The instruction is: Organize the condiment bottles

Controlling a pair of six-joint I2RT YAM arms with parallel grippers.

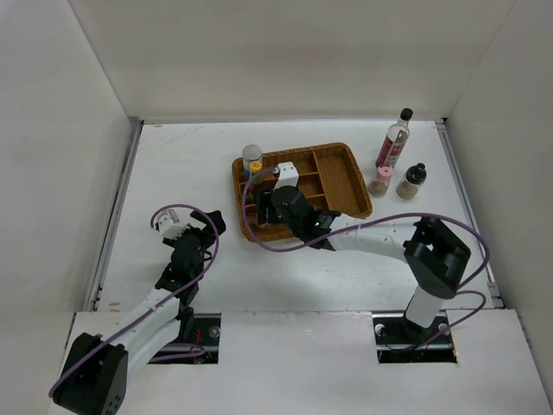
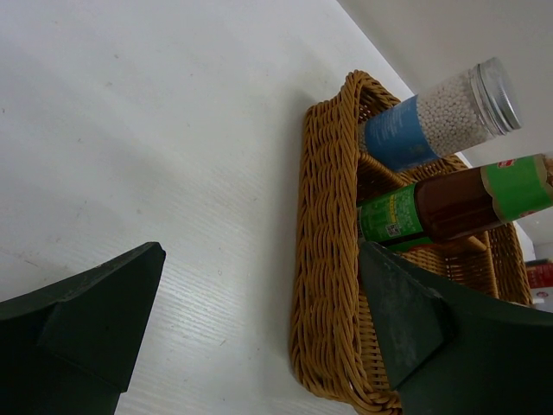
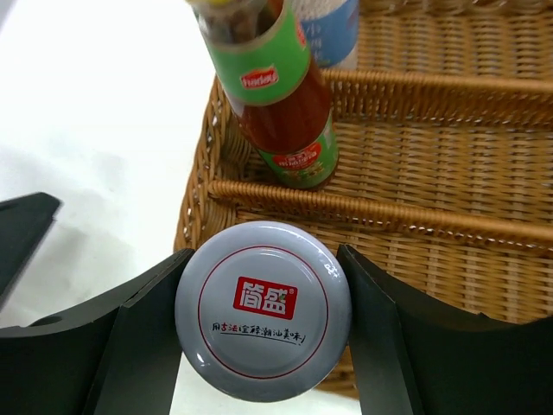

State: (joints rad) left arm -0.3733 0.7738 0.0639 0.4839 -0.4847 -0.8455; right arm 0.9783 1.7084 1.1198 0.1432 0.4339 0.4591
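Right wrist: red-labelled shaker (image 3: 263, 309) pinched in right gripper (image 3: 263, 322) at wicker tray (image 3: 415, 216) corner, body hidden under lid. Behind, red bottle (image 3: 285, 112), cap cut off. Left gripper (image 2: 259, 259) wide open, holding nothing, beside tray.

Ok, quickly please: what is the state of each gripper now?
The left gripper is open, holding nothing.
The right gripper is closed on the red-labelled shaker.

Lid of the red-labelled shaker (image 3: 263, 310): 简盛 is printed in white on a red square, with a finer Chinese line beneath.
Neck band of the yellow-capped red bottle (image 3: 281, 95): white lettering on a red badge, too small to be read.
Label of the blue-labelled jar (image 3: 333, 30): white Chinese characters, cut off.
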